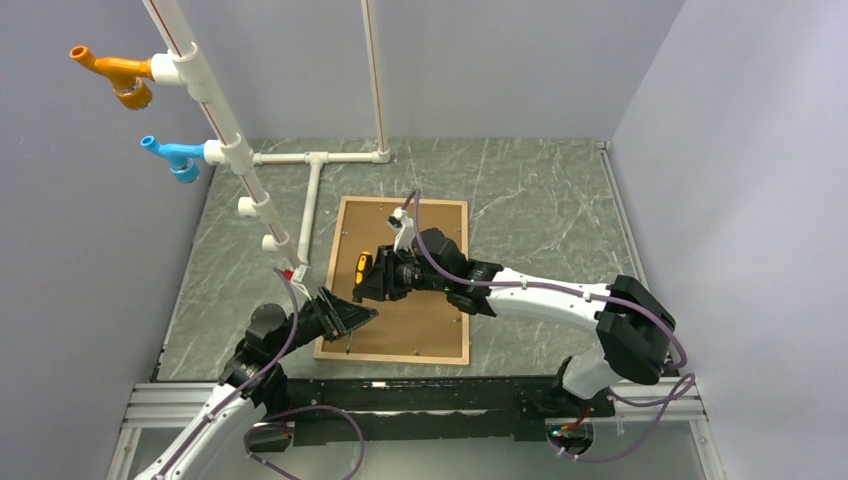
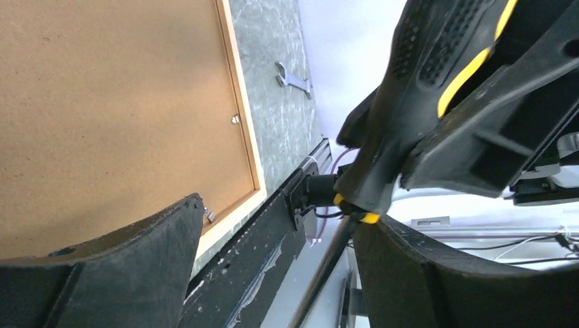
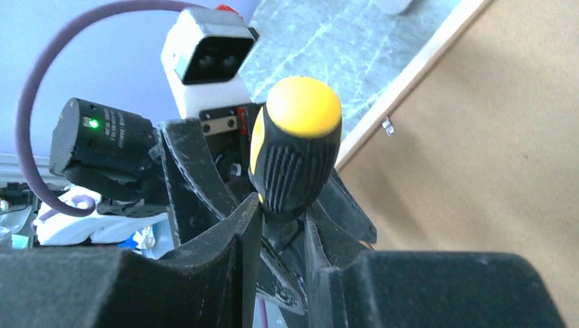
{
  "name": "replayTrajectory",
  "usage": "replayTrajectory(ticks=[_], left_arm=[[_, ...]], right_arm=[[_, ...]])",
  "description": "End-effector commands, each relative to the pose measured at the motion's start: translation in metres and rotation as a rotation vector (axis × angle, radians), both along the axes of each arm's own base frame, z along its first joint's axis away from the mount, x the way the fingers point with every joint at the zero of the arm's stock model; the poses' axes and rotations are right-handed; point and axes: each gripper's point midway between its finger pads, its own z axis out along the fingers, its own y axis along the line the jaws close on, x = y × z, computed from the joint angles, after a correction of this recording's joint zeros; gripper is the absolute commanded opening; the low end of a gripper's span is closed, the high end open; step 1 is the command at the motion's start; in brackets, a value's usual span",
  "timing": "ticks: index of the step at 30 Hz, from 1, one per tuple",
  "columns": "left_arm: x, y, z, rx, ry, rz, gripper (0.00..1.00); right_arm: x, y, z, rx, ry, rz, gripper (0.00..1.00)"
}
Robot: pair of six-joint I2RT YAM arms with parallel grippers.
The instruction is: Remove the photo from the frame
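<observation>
- While the frame (image 2: pixel 236 68) lies flat at the middle of the table (image 1: pixel 540 200), the photo (image 1: pixel 430 320) sits inside it face down, only its plain brown back showing.
- Right gripper (image 3: pixel 281 236) is clamped on the lower handle of a black-and-yellow screwdriver (image 3: pixel 295 154), over the frame's 9 o'clock side in the top view.
- Left gripper (image 1: pixel 350 315) hangs with jaws apart over the frame's 7 o'clock corner; the screwdriver's shaft runs between its fingers (image 2: pixel 102 273), and I cannot tell whether it touches them.
- Small metal clips (image 2: pixel 235 119) sit along the frame's inner edge.
- White pipe stand (image 1: pixel 312 205) rises at 10 o'clock from the frame.
- A wrench (image 2: pixel 293 77) lies on the table near the frame.
</observation>
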Motion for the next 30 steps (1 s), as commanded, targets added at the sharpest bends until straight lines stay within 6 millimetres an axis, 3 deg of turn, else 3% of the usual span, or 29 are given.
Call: replayTrajectory(ticks=[1,5,7,12,15,16,19,23,27,30], left_arm=[[-0.001,-0.004,0.033,-0.014,-0.121,-0.028,0.81],[-0.001,0.000,0.034,0.115,-0.115,-0.037,0.65],[0.000,0.004,0.035,0.168,-0.122,-0.030,0.42],[0.001,0.009,0.042,0.250,-0.175,-0.037,0.00],[-0.002,0.009,0.046,0.282,-0.213,-0.070,0.00],[-0.004,0.008,0.048,0.291,-0.229,-0.084,0.00],[-0.010,0.008,0.056,0.330,-0.282,-0.136,0.00],[-0.019,0.008,0.068,0.378,-0.348,-0.221,0.00],[-0.032,-0.002,0.082,0.363,-0.424,-0.361,0.00],[-0.037,-0.009,0.092,0.338,-0.456,-0.430,0.00]], right_arm=[[0.005,0.020,0.055,0.159,-0.055,-0.003,0.00],[0.004,0.021,0.055,0.165,-0.057,-0.009,0.00],[0.005,0.020,0.051,0.151,-0.057,-0.010,0.00],[0.000,0.013,0.045,0.125,-0.091,0.020,0.00],[-0.004,0.005,0.042,0.071,-0.131,0.073,0.01],[-0.007,0.001,0.044,0.061,-0.154,0.099,0.11],[-0.015,-0.015,0.047,0.033,-0.224,0.193,0.60],[-0.019,-0.046,0.047,-0.054,-0.278,0.280,0.97],[-0.020,-0.067,0.048,-0.149,-0.342,0.317,1.00],[-0.023,-0.077,0.061,-0.094,-0.322,0.351,1.00]])
